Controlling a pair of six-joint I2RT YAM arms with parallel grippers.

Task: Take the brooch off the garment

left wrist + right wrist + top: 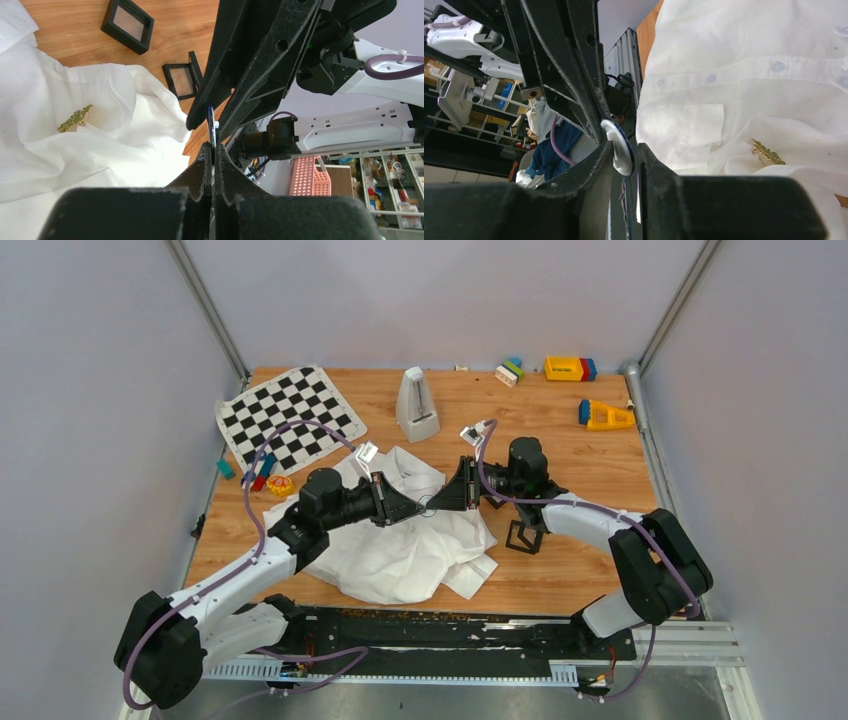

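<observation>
Left claw [212,151] is pressed together, pinching the edge of a small round disc [211,122] above the garment [400,560]. Right claw [625,150] narrowly flanks the same disc; I cannot tell whether it grips. Brooch [75,118] sits on the garment, apart from both claws.

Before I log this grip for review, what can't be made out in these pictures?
Left wrist: whether the brooch is pinned to the white shirt; its back lies hidden against the cloth.
Top view: the brooch is too small to find.
Right wrist: whether the right gripper clamps the small white disc; its fingers hide the contact.
</observation>
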